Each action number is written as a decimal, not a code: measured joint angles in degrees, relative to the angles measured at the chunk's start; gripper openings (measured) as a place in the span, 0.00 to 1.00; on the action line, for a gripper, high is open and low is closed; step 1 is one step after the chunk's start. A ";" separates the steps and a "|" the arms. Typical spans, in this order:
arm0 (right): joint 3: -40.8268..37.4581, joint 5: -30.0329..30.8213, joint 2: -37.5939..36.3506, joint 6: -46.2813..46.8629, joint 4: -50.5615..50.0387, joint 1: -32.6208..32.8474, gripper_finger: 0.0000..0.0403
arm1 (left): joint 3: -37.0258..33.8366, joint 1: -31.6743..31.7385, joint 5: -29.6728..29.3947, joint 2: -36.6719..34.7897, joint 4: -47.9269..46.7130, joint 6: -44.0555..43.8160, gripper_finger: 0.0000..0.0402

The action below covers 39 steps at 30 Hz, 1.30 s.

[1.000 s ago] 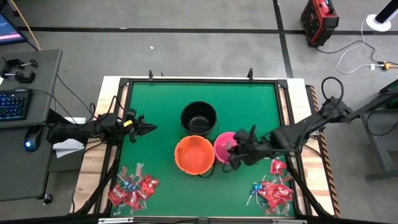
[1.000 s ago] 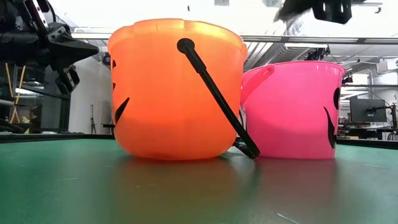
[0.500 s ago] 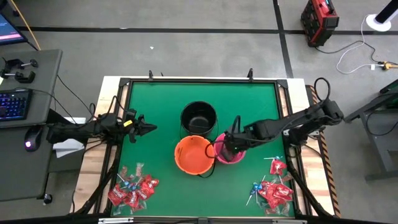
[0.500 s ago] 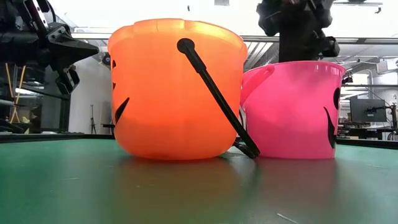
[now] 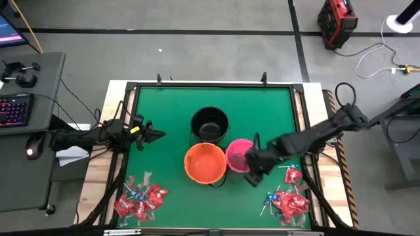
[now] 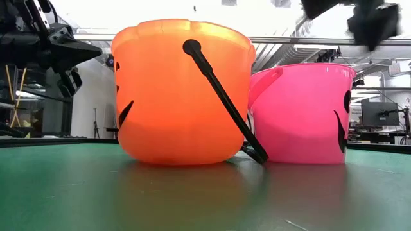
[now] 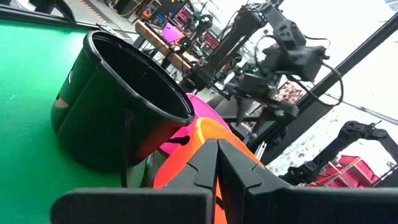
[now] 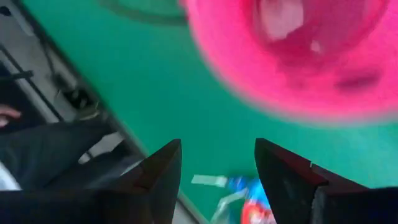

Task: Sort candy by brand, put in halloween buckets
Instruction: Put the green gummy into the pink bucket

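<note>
My right gripper (image 5: 252,172) hangs just beside the pink bucket (image 5: 237,156), on the side toward the right candy pile (image 5: 287,200). Fingers spread, nothing between them; the wrist view shows blue and red candy on the green mat beyond the gap and the pink rim ahead. A pale piece lies inside the pink bucket, too blurred to name. I judge this the gap between a drop and the next pick. The next move calls for swinging to the right pile, choosing one red packet or one blue lollipop, and closing on that alone; the pieces lie touching, so a double grab is the risk.

My left gripper (image 5: 159,136), fingers pressed together and empty, waits near the black bucket (image 5: 210,124). The orange bucket (image 5: 205,163) touches the pink one. The left candy pile (image 5: 140,198) is untouched.
</note>
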 joint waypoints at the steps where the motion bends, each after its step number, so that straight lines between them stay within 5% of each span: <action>1: 0.00 0.22 -0.40 3.25 -0.23 2.28 0.49 | 0.00 -0.01 0.01 0.00 -0.01 0.00 0.00; 10: -7.41 -9.55 1.71 32.19 -1.48 19.42 0.49 | 0.00 -0.02 0.01 0.00 0.00 0.00 0.00; 20: -25.01 -11.61 -2.85 55.30 2.71 20.52 0.49 | 0.00 0.00 0.02 0.00 0.00 0.00 0.00; 26: -30.40 -8.52 -4.03 62.05 13.50 20.55 0.49 | 0.00 0.00 0.03 0.00 0.00 0.00 0.00; 32: -31.65 -6.52 -3.97 64.09 13.56 20.55 0.48 | 0.01 0.00 0.03 0.00 0.00 0.00 0.00; 39: -31.67 -6.42 -3.97 62.69 11.38 20.55 0.24 | 0.00 0.00 0.03 0.00 0.00 0.00 0.00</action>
